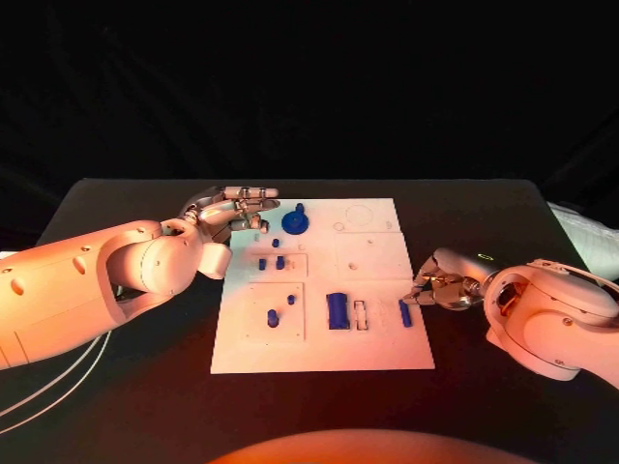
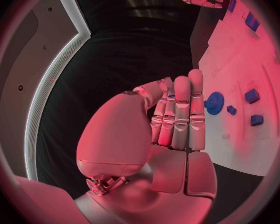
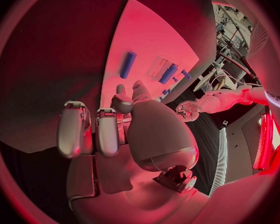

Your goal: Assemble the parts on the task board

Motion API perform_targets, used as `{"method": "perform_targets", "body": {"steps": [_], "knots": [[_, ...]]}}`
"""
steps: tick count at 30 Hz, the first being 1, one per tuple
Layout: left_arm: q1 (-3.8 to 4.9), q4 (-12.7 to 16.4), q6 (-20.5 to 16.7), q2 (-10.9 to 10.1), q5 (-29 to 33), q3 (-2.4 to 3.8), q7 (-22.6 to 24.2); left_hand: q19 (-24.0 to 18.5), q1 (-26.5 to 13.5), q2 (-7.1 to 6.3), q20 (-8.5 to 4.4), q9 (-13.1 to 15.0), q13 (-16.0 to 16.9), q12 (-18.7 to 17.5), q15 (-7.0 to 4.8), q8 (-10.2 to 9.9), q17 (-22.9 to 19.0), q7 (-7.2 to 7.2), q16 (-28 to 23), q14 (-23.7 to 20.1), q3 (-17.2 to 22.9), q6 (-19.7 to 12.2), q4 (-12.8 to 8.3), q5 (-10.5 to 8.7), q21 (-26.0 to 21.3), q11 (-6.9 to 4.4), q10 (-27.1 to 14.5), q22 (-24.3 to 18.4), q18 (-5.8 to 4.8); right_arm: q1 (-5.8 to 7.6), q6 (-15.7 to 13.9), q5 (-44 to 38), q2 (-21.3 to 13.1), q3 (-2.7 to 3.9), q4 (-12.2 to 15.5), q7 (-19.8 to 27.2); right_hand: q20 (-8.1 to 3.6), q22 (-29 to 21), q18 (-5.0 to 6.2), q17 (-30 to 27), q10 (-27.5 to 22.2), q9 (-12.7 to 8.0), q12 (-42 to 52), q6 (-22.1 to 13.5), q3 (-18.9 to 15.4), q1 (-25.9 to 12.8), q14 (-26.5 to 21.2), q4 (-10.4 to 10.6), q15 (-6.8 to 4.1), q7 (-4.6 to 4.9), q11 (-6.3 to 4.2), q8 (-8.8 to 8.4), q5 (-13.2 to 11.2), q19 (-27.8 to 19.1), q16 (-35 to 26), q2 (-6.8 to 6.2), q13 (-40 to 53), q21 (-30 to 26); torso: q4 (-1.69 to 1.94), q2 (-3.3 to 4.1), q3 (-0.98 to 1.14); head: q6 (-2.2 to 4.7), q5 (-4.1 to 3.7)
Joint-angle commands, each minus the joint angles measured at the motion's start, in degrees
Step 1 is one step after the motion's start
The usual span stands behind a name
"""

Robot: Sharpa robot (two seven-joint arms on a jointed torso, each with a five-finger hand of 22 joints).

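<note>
Board (image 1: 324, 348), white and rectangular, lies in the middle of the black counter (image 1: 505, 406), its long side running from 12 to 6 o'clock in the head view. Blue parts sit on it: a gear (image 1: 296, 224) with a small stem near the 11 o'clock corner, two small blocks (image 1: 271, 262) just below it, a short peg (image 1: 272, 316) in the square recess toward 8 o'clock, a wide bar (image 1: 338, 310) lying near the centre toward 6 o'clock, and a slim bar (image 1: 404, 312) by the 3 o'clock edge. The left robot hand (image 1: 234, 208) hovers over the board's 10 o'clock edge, close to the gear; in the left wrist view its fingers (image 2: 180, 114) lie straight and pressed side by side with the thumb folded against them, and I cannot tell whether anything is held between them. The gear (image 2: 214, 102) shows just past those fingertips. The right robot hand (image 1: 442, 286) sits at the board's 3 o'clock edge, just beside the slim bar; the right wrist view shows its fingers (image 3: 84, 129) curled inward with the thumb reaching toward the board, and whether it touches or pinches a part I cannot tell. The slim bar (image 3: 128, 64) lies flat on the board ahead of that hand.
</note>
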Motion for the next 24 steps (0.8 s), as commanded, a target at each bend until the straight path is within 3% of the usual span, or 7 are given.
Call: {"method": "perform_targets", "body": {"steps": [1,5,10,20,22,24], "knots": [[0.01,0.1,1.0,0.0,-0.2,0.04,0.4,-0.3,-0.6,-0.09,-0.02,0.0,-0.1,0.3,-0.13,0.3,-0.1,0.16,0.1,-0.1,0.1,-0.4,-0.3,0.25,0.2,0.07,-0.4,0.1,0.68,-0.56,2.5,-3.4,0.2,-0.08,-0.2,-1.4,0.13,0.1,-0.35,2.6,0.6,-0.1,0.8,0.4,-0.3,-0.9,3.7,0.5,0.41,0.23,0.01,-0.30,-0.3,0.4,0.4,-0.23,0.6,0.3,0.07,0.01,0.03,0.06,-0.11],[-0.01,0.1,1.1,0.0,-0.2,0.04,0.6,-0.3,-0.5,-0.06,-0.02,0.0,-0.1,0.3,-0.14,0.3,-0.1,0.15,0.1,-0.2,0.1,-0.4,-0.3,0.26,0.2,0.07,-0.4,0.1,0.69,-1.15,2.6,-3.6,0.9,-0.10,-0.7,-1.4,0.16,0.3,-0.38,3.1,1.0,-0.1,1.7,0.6,-0.8,-1.6,3.8,1.1,0.42,0.21,0.01,-0.44,-0.2,0.5,0.7,-0.59,1.4,0.5,0.03,-0.01,0.08,0.03,-0.17],[-0.05,0.1,1.2,0.0,-0.2,0.04,0.7,-0.4,-0.5,-0.02,-0.03,0.0,-0.1,0.4,-0.15,0.3,-0.1,0.14,0.1,-0.2,0.2,-0.4,-0.4,0.27,0.2,0.05,-0.4,0.1,0.70,-1.79,3.0,-3.4,1.9,-0.11,-1.3,-1.3,0.17,0.7,-0.44,4.8,1.9,-0.1,3.9,0.7,-1.6,-2.1,4.2,1.6,0.43,0.20,0.02,-0.73,1.3,0.6,1.8,-1.06,3.2,0.7,0.22,-0.01,-0.06,0.01,-0.25],[-0.08,0.0,1.1,-0.1,-0.2,0.04,0.6,-0.4,-0.5,-0.02,-0.03,0.0,-0.1,0.4,-0.15,0.3,-0.1,0.14,0.1,-0.2,0.2,-0.4,-0.4,0.27,0.2,0.05,-0.4,0.1,0.70,-2.39,4.1,-5.3,3.1,-0.12,-2.3,-1.3,0.17,0.8,-0.45,5.1,2.1,-0.2,4.3,0.7,-1.7,-1.9,4.2,1.5,0.43,0.18,0.01,-0.81,1.4,0.6,1.9,-1.23,3.6,0.8,0.08,-0.01,-0.05,-0.10,-0.05],[-0.08,0.0,1.2,-0.1,-0.2,0.04,0.6,-0.4,-0.5,-0.02,-0.03,0.0,-0.1,0.4,-0.15,0.3,-0.1,0.14,0.1,-0.2,0.2,-0.4,-0.4,0.27,0.2,0.05,-0.4,0.1,0.70,-2.52,5.0,-7.7,3.4,-0.12,-2.6,-1.4,0.15,0.9,-0.46,5.1,2.1,-0.1,4.5,0.9,-1.4,-0.5,4.2,0.7,0.38,0.13,-0.06,-0.83,1.0,0.6,2.0,-1.23,3.9,0.8,0.14,-0.02,-0.06,-0.16,-0.10],[-0.08,0.0,1.2,-0.2,-0.2,0.04,0.6,-0.4,-0.5,-0.02,-0.03,0.0,-0.1,0.4,-0.15,0.3,-0.1,0.14,0.1,-0.2,0.2,-0.4,-0.4,0.27,0.2,0.05,-0.4,0.1,0.70,-2.69,6.1,-10.6,3.7,-0.12,-2.9,-1.4,0.08,1.0,-0.47,5.4,2.0,-0.1,4.7,1.1,-1.0,1.7,4.2,-0.7,0.29,0.07,-0.13,-0.86,-1.1,0.6,2.1,-1.28,4.1,0.9,0.15,-0.03,-0.05,-0.22,-0.07]]}}
